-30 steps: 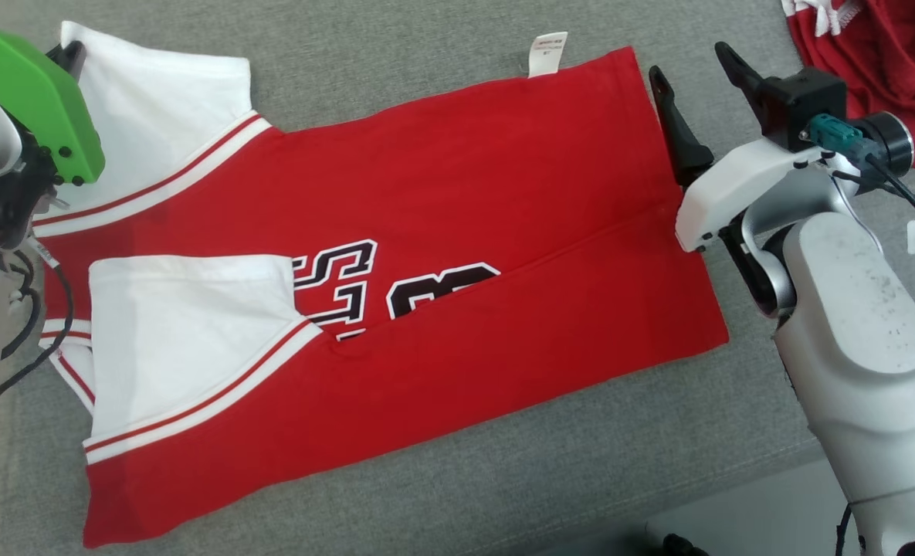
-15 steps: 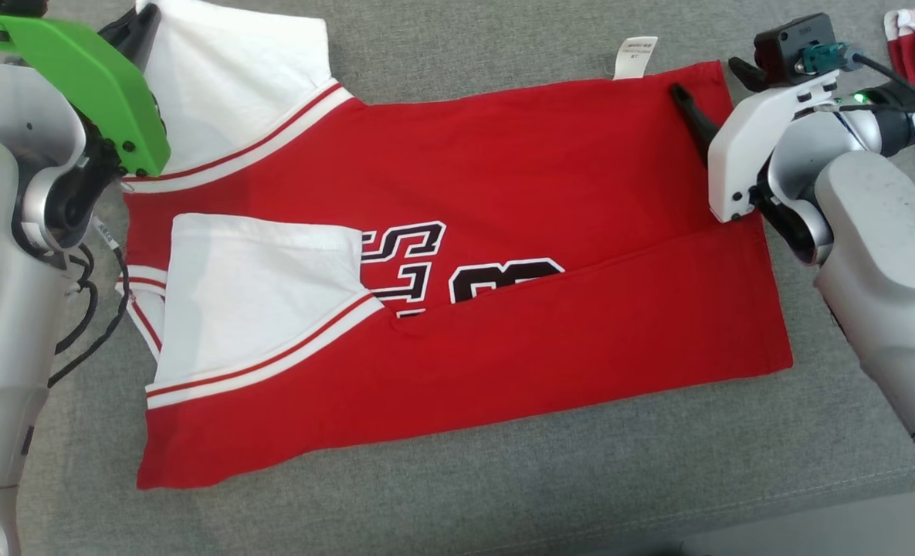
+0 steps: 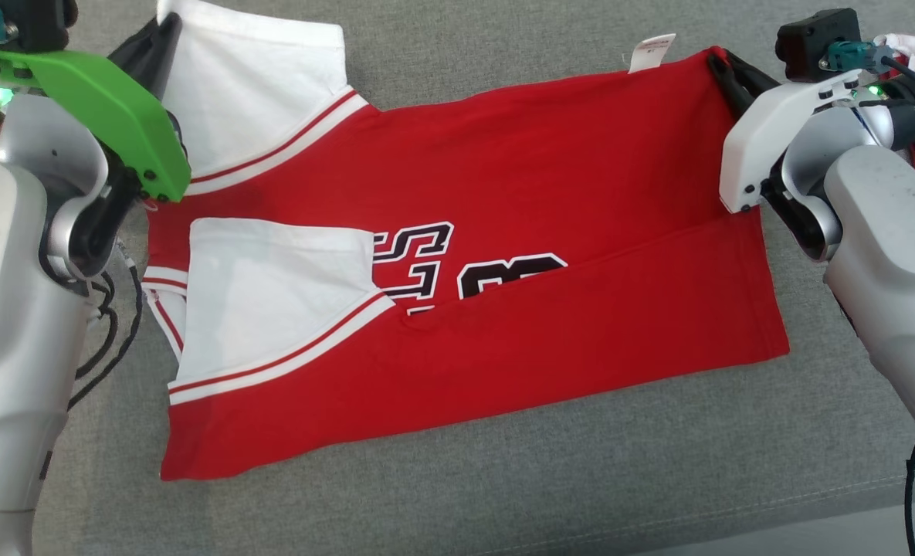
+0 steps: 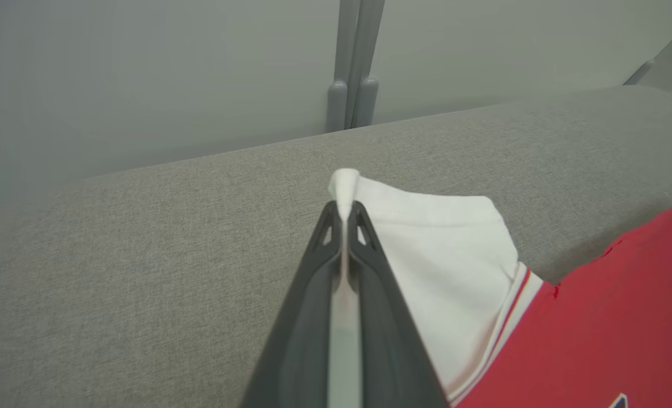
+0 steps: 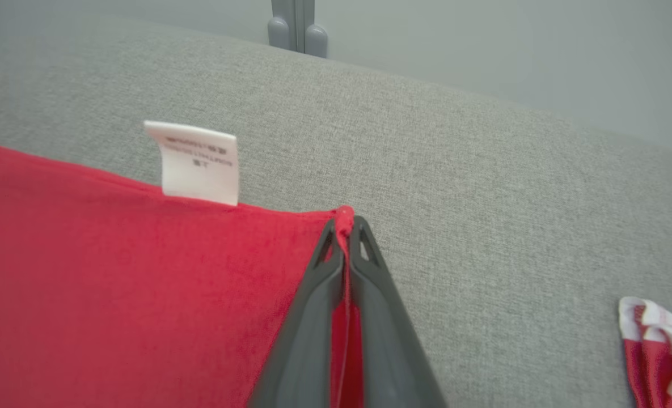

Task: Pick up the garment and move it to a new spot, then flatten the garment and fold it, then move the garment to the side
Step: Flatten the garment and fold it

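Left gripper (image 4: 344,211): sleeve corner (image 4: 346,181) being pinched (fingers (image 4: 313,294) closed).
Right gripper (image 5: 344,222): hem corner (image 5: 342,213) being clamped, label (image 5: 197,161) just beside.
Garment (image 3: 519,177): being held between both grippers.
Hidden: lettering (image 3: 426,255) being partly covered by a fold (image 3: 581,324).

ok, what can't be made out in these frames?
- Print on the garment: in the head view its lower part is covered by the folded-over red panel and its left side by the white sleeve.
- Care label text: in the right wrist view it is blurred and too small to read.
- Second red-and-white cloth: in the right wrist view it is cut off by the right edge.
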You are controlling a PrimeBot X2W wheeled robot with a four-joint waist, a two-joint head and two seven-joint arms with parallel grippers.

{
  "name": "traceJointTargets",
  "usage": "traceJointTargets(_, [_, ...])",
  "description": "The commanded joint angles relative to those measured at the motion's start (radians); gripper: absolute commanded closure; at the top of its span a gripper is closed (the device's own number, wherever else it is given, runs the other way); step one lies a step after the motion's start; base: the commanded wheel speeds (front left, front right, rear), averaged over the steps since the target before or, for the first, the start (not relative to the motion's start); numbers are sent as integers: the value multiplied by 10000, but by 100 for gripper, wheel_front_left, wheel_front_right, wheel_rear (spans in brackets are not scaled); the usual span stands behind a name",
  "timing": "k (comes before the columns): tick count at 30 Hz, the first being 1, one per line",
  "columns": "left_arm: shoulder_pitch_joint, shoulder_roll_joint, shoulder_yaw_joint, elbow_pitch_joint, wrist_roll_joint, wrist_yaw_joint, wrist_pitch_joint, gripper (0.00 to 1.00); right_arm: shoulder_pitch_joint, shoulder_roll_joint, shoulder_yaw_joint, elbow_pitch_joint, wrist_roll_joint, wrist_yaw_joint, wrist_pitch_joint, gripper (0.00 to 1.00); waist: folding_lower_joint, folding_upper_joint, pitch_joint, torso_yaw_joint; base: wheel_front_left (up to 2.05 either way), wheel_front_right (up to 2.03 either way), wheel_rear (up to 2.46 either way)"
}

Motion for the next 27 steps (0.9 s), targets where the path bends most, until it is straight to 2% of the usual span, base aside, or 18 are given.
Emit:
traceJointTargets(1, [343, 81, 11, -140, -100, -102, -270, 100, 163, 25, -6, 35, -11, -22, -350, 100, 0, 0, -321, -28, 0, 0, 0])
traceJointTargets(5, [1257, 305, 0, -672, -117, -211, -952, 100, 708, 18, -12, -75, -44, -22, -1212, 100, 0, 0, -754, -3, 0, 0, 0])
traceJointTargets(14, [3919, 440, 177, -2569, -182, 436, -2178, 100, 2431, -209, -498, -887, -226, -21, -2208, 100, 0, 0, -1605, 242, 0, 0, 0])
traceJointTargets(21, [5917, 279, 124, -3814, -96, 1021, -3014, 100, 4066, -251, -1532, -1986, -766, -21, -2379, 100, 0, 0, -2027, 506, 0, 0, 0])
traceJointTargets(27, [7081, 4, 48, -3847, -177, 1287, -3555, 100, 5600, 28, -2598, -3187, -1370, -21, -1976, 100, 0, 0, -2244, 680, 0, 0, 0])
